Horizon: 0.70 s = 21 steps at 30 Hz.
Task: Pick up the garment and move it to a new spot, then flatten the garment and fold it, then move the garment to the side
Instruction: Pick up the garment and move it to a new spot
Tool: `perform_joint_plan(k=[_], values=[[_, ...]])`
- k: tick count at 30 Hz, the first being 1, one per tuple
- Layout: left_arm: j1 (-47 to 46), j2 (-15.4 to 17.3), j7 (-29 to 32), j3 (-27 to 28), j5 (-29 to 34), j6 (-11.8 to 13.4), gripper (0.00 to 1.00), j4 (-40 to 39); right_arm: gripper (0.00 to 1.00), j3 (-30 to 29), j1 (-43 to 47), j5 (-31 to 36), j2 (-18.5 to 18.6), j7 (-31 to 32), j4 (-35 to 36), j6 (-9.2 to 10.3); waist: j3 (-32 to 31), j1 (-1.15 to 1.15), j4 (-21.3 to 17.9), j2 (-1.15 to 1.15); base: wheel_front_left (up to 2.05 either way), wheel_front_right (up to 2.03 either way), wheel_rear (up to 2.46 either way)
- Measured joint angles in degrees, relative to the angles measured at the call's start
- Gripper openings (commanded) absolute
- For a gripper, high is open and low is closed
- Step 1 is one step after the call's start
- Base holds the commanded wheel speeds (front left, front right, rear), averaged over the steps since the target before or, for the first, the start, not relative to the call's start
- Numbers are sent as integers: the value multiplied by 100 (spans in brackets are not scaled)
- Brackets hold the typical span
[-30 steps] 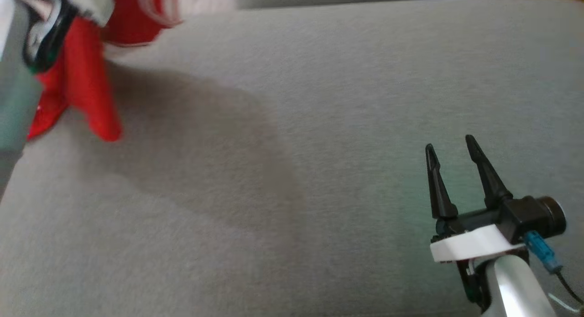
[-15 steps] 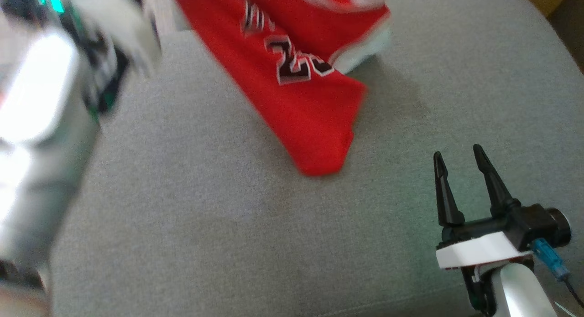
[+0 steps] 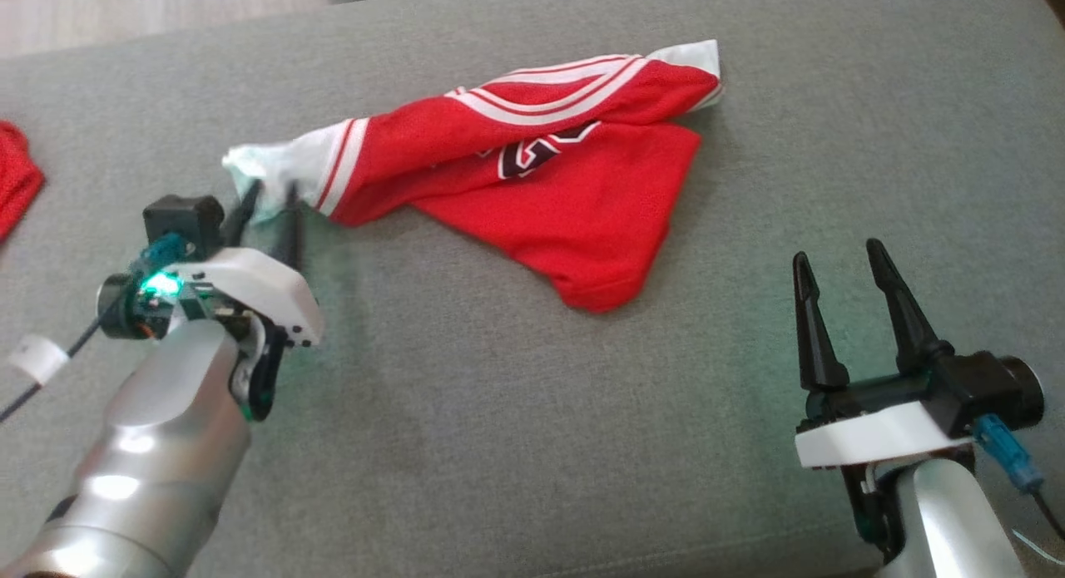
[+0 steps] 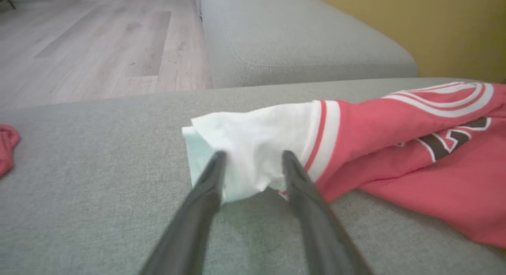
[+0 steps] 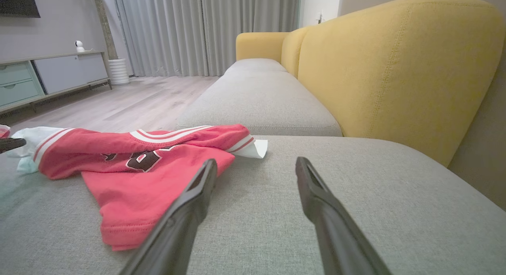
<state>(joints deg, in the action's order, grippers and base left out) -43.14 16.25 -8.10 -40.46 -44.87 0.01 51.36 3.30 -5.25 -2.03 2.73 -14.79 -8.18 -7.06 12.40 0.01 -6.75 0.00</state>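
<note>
Where the grey cushion [image 3: 466, 445] meets the head view's left edge, a scrap of red cloth [image 3: 15, 187] lies apart from all else. Next comes the left claw [image 3: 270, 194], its fingers blurred in that view. The left wrist view settles it: they stand spread, tips at either side of the white hem of the jersey [image 3: 582, 220]. Whether they touch the cloth or stop just short I cannot tell, but they pinch nothing. The jersey lies crumpled on the cushion's middle, red with white stripes and dark lettering, hem toward the left claw. Far right, the right claw [image 3: 837, 252] is spread wide, holding nothing, above the cushion and well apart from the jersey. Its wrist view adds a yellow backrest [image 5: 395, 69], a second seat [image 5: 261, 97], grey curtains [image 5: 205, 29] and wood floor [image 5: 130, 101]
</note>
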Motion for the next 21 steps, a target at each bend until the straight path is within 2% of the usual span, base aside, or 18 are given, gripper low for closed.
perform_joint_plan(k=[5,13,16,21], values=[[-3,-102,-431,7,74,-57,100,-60,100,-79,3,30,0,0,-33,0,-169,-1,169,0,0,0,0],[57,-90,-619,221,192,-26,100,-670,100,-332,51,162,-4,0,-83,0,-629,-1,474,0,0,0,0],[521,-93,-634,506,242,168,100,-1174,100,-425,245,162,-4,0,-82,0,-872,-2,630,0,0,0,0],[2017,-153,-635,1095,660,539,100,-2231,100,-579,739,160,-10,0,-70,0,-1162,-2,973,0,0,0,0]])
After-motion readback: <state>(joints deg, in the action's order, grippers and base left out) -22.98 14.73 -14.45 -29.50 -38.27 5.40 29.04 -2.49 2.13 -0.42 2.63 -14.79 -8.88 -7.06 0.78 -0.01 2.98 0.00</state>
